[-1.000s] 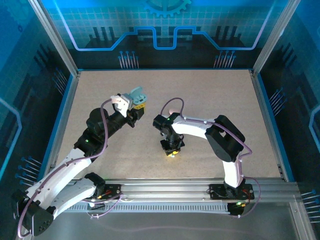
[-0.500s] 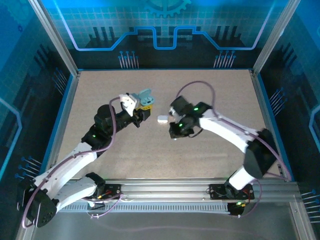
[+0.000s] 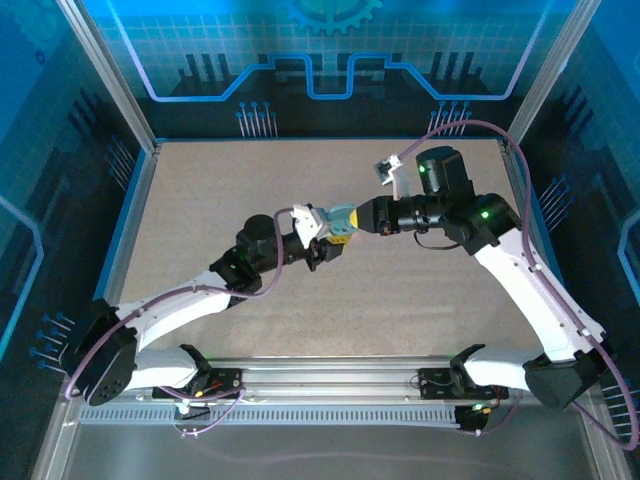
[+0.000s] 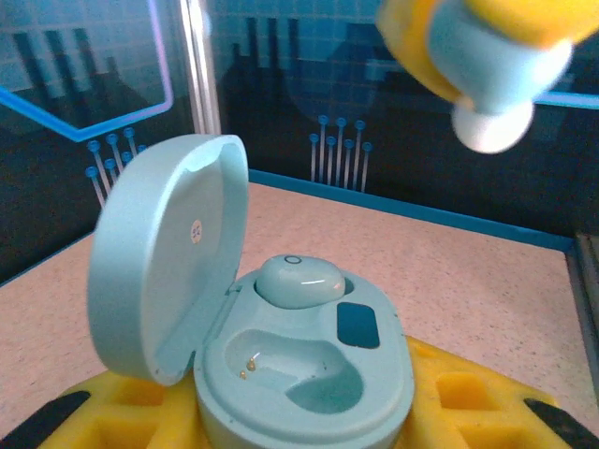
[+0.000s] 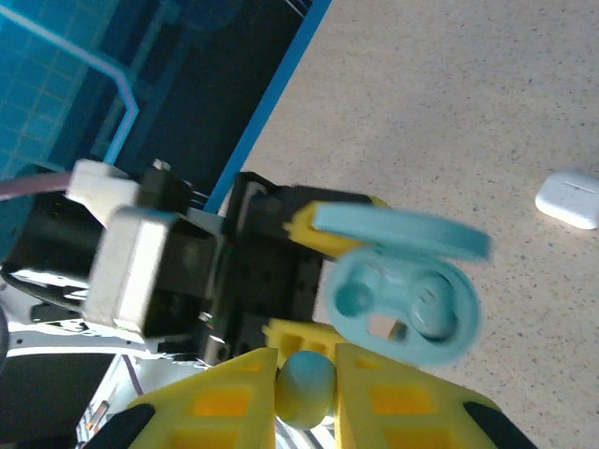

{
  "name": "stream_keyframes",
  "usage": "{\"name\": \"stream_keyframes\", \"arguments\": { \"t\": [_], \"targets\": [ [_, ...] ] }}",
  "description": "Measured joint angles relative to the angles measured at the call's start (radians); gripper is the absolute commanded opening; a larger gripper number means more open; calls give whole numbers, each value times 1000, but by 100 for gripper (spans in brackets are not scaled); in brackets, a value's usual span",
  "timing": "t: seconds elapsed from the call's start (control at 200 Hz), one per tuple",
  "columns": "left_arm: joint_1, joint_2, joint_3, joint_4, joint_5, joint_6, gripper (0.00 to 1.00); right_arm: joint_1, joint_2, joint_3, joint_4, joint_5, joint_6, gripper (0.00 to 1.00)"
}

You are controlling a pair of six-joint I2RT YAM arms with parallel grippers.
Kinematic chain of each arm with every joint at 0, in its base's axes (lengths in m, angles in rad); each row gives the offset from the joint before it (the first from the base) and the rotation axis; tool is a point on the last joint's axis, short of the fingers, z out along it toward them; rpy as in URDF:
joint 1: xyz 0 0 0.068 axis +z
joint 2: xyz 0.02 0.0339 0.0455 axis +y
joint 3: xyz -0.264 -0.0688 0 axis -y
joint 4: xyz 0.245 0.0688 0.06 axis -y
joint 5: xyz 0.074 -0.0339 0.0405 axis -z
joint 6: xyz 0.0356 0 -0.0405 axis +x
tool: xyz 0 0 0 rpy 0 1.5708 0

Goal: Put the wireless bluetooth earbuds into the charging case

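Above the table (image 3: pixel 200 200), the left gripper (image 3: pixel 331 233) held a light-blue case (image 4: pixel 384 369) clamped between its yellow fingers, the lid (image 4: pixel 164 253) swung up and open. One earbud (image 4: pixel 299 281) of the same blue sat in the far well. The near well (image 4: pixel 299 369) was empty, its small contacts showing.

The right gripper (image 3: pixel 367 218) reached in from the other side, its jaws drawn narrow on the second earbud (image 5: pixel 305 385), pinched between the yellow fingertips. In the left wrist view that earbud hung above and to the right of the case, clear of it and not yet over the open well.

The job looked about half done for this pair: one earbud in, one in the air. What remained, by the look of it, was to line the second earbud up over the empty well, press it home, let go and close the lid.

A white case (image 5: pixel 567 198) lay shut on the table beyond, apart from both grippers. Whether it needed filling could not be told.
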Motion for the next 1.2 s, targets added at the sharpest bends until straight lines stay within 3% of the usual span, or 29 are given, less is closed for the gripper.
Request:
{"name": "stream_keyframes", "arguments": {
  "t": [0.48, 1.201],
  "targets": [
    [-40, 69, 34, 103, 5, -1, 30, 1, 9, -50, 55, -35, 37, 21],
    [-48, 69, 33, 102, -5, -1, 30, 34, 32, -63, 62, 51, 63, 27]
  ]
}}
